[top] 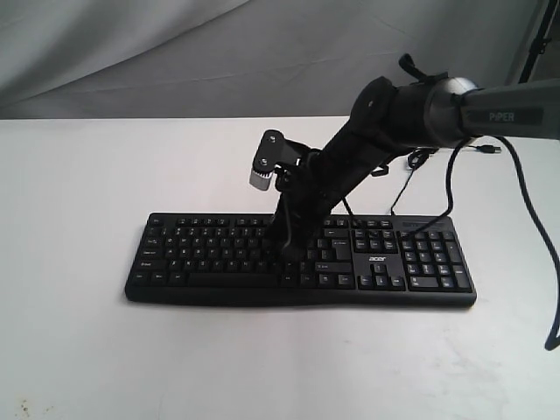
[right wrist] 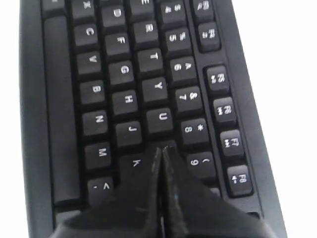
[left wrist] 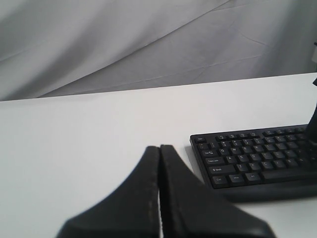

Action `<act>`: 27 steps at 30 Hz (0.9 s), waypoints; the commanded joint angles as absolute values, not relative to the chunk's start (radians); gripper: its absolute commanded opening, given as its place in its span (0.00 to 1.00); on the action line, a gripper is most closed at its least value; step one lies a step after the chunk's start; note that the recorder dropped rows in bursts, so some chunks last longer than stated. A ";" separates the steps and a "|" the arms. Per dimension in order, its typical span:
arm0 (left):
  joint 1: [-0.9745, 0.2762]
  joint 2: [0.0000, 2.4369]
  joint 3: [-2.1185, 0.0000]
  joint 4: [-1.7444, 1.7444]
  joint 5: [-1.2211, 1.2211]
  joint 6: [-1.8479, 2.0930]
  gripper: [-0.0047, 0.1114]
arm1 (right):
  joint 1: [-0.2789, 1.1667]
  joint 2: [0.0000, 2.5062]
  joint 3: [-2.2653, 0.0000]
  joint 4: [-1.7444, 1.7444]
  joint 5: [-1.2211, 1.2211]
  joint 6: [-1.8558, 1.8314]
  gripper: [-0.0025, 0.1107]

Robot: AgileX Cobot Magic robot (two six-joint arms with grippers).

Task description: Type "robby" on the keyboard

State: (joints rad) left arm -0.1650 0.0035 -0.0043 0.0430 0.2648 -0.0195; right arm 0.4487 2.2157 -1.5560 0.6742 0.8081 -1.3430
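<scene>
The black keyboard [top: 219, 254] lies flat across the middle of the white table, number pad at the right end. My right gripper [top: 289, 254] reaches in from the right, angled steeply down over the letter keys. In the right wrist view its shut fingertips [right wrist: 162, 148] sit at the keyboard [right wrist: 124, 74] over the key between U, K and 9, hiding that key's legend; whether they press it I cannot tell. My left gripper [left wrist: 159, 148] is shut on nothing, above bare table off the left end of the keyboard [left wrist: 247, 158]. It does not show in the exterior view.
The thin black USB cable [top: 402, 188] runs from the keyboard's back edge toward the far right. A black arm cable [top: 551, 262] hangs in a loop at the right edge. Grey cloth [top: 175, 52] hangs behind the white table [top: 87, 350].
</scene>
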 commanded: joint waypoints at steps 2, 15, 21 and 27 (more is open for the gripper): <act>-0.171 0.000 0.000 0.048 0.259 -0.022 0.04 | 0.481 2.186 -1.562 0.700 0.815 -1.355 0.02; -0.171 0.000 0.000 0.048 0.259 -0.022 0.04 | 0.608 2.191 -1.562 0.707 0.760 -1.359 0.02; -0.171 0.000 0.000 0.048 0.259 -0.022 0.04 | 0.609 2.195 -1.562 0.711 0.727 -1.357 0.02; -0.171 0.000 0.000 0.048 0.259 -0.022 0.04 | 0.609 2.205 -1.562 0.711 0.716 -1.354 0.02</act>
State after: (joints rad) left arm -0.1650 0.0035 -0.0043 0.0430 0.2648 -0.0195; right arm 0.6077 2.1979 -1.5560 0.7030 0.7307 -1.3500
